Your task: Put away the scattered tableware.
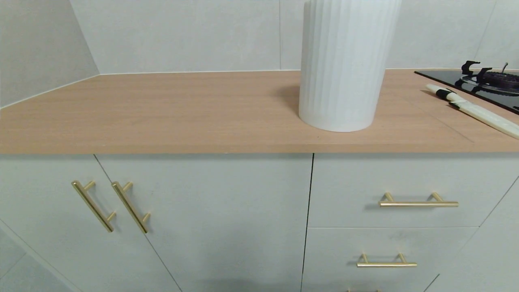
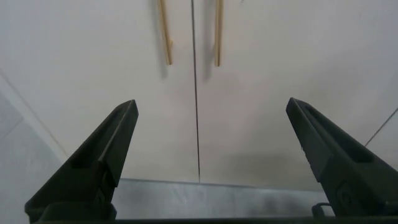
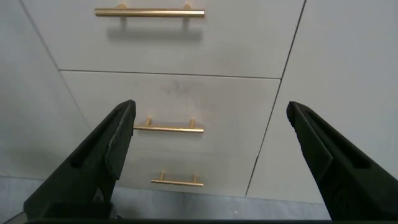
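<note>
A tall white ribbed container [image 1: 344, 65] stands on the wooden countertop [image 1: 162, 109], right of centre. One pale utensil with black bands [image 1: 472, 109] lies on the counter at the far right, beside the hob. My left gripper [image 2: 208, 112] hangs low in front of the cabinet doors, open and holding nothing. My right gripper [image 3: 208, 115] is also open and holds nothing, facing the white drawer fronts below the counter.
A black gas hob [image 1: 482, 83] sits at the back right corner. Below the counter are two doors with gold handles [image 1: 109, 206] at left and drawers with gold bar handles [image 1: 418, 202] at right. Tiled walls close the back and the left side.
</note>
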Motion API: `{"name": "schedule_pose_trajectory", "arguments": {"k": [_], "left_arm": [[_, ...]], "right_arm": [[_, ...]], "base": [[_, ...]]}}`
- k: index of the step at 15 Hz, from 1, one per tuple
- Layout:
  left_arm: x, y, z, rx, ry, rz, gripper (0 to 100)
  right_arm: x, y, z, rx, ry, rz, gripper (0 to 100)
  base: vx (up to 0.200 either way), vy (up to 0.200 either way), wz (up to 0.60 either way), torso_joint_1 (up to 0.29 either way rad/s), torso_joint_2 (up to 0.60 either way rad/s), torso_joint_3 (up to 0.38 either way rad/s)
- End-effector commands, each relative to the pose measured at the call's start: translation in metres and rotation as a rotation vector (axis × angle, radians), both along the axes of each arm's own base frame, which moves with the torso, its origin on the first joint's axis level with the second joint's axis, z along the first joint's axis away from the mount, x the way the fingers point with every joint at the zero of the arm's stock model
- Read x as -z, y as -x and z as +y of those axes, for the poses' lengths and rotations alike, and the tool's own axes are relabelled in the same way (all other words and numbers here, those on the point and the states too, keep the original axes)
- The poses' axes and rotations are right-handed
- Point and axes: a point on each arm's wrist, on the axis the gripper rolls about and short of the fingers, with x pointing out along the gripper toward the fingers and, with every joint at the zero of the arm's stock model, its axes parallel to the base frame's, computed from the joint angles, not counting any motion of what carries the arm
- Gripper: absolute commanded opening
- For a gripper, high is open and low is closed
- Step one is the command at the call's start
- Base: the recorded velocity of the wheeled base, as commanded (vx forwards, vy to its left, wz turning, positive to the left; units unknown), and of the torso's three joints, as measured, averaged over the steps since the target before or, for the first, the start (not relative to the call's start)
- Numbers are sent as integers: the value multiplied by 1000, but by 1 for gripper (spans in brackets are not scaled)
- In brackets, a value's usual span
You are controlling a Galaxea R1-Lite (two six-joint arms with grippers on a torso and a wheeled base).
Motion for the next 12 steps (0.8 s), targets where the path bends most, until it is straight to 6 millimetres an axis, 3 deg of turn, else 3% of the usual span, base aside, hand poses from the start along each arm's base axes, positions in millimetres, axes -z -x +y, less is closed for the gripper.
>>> {"name": "schedule_pose_trajectory", "arguments": {"k": [1, 3, 12], "left_arm": [[0, 0, 0, 0, 1, 0, 100], [0, 0, 0, 0, 2, 0, 100], [0, 0, 0, 0, 1, 0, 100]], "right_arm": [[0, 0, 0, -1, -1, 1, 100], [0, 0, 0, -1, 1, 1, 100], [0, 0, 0, -1, 1, 1, 100]], "base": [[0, 0, -600, -2, -2, -7], [0, 0, -600, -2, 5, 2], [0, 0, 0, 0, 0, 0]]}}
